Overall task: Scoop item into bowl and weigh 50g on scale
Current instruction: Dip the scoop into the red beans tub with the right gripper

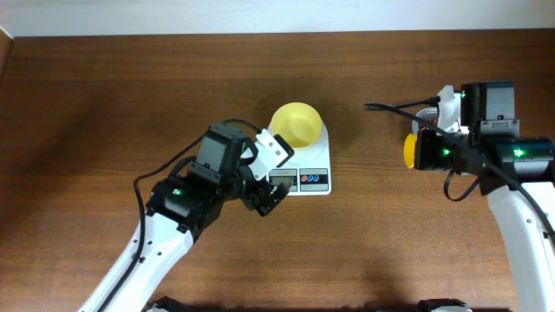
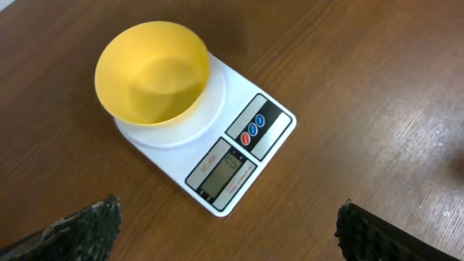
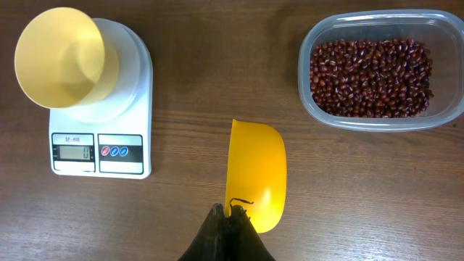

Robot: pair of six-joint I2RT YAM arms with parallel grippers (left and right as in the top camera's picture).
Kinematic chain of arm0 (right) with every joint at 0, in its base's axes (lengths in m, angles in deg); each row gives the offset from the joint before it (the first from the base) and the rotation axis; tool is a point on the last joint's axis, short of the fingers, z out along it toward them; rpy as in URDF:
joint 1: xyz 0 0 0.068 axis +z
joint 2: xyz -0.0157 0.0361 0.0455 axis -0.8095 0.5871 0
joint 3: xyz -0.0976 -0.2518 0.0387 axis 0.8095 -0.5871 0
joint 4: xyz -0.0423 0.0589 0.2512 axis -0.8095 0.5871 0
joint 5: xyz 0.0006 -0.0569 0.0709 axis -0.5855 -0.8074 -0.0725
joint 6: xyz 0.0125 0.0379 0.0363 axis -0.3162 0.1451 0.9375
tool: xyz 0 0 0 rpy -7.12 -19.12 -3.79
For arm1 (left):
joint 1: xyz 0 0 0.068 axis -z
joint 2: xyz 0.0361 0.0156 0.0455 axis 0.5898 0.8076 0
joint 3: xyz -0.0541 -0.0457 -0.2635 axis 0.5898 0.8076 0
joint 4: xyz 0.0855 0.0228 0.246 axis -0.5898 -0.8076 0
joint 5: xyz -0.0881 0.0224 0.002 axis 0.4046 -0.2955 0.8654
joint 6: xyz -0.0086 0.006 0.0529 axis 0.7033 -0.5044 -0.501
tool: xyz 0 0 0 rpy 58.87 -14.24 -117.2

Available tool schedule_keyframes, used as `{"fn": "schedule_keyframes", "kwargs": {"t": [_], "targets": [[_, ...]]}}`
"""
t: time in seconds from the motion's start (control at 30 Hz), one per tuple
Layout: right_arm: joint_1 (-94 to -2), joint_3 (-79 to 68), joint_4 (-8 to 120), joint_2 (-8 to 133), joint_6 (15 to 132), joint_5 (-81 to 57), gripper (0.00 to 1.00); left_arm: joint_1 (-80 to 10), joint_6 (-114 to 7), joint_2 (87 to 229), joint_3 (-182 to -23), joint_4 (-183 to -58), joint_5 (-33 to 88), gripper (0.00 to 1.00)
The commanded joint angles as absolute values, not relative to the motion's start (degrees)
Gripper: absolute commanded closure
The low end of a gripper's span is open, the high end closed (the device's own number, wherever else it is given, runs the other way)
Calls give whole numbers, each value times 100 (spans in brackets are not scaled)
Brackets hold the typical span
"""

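On the scale [image 1: 317, 158] the bowl [image 1: 297, 124] sits empty near the wide-open left tool [image 1: 270, 192], so the right tool [image 3: 230, 217], clamped on the scoop [image 3: 257, 174], should next dig into the beans [image 3: 370, 76].

Robotics lab setup, wooden table [image 1: 104, 87], left arm [image 1: 165, 234], right arm [image 1: 520, 225], kitchen scale [image 1: 312, 178]

the desk [image 2: 377, 94] is brown wood with fine grain and a soft sheen. the scale [image 3: 138, 80] is smooth white plastic, slightly glossy. the bowl [image 3: 61, 54] and scoop [image 3: 257, 174] are smooth yellow plastic. the container [image 3: 377, 123] is clear plastic; the beans [image 3: 370, 76] look glossy.
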State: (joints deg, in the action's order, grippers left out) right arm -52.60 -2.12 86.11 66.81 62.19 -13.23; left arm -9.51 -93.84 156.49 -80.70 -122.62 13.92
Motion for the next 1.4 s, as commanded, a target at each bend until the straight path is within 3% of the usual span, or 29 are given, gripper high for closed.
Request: {"fn": "schedule_keyframes", "kwargs": {"t": [0.0, 0.27, 0.37, 0.43, 0.63, 0.83, 1.37], "targets": [[-5295, -120, 8614, 6685, 6166, -1312, 96, -903, -9521, 15587, -8011, -12270, 1373, 1], [-5334, -113, 8506, 6685, 6166, -1316, 96, -903, -9521, 15587, -8011, -12270, 1373, 1], [-6073, -10, 8517, 6729, 6112, -1277, 96, -903, -9521, 15587, -8011, -12270, 1373, 1], [-6722, 643, 8836, 7184, 5401, -938, 96, -903, -9521, 15587, -8011, -12270, 1373, 1], [-7032, 3010, 9612, 9656, 4206, -662, 96, -903, -9521, 15587, -8011, -12270, 1373, 1], [-7443, 3015, 9276, 10460, 4114, -687, 96, -903, -9521, 15587, -8011, -12270, 1373, 1], [-7472, 3001, 9166, 10567, 4116, -1257, 96, -903, -9521, 15587, -8011, -12270, 1373, 1]]}}
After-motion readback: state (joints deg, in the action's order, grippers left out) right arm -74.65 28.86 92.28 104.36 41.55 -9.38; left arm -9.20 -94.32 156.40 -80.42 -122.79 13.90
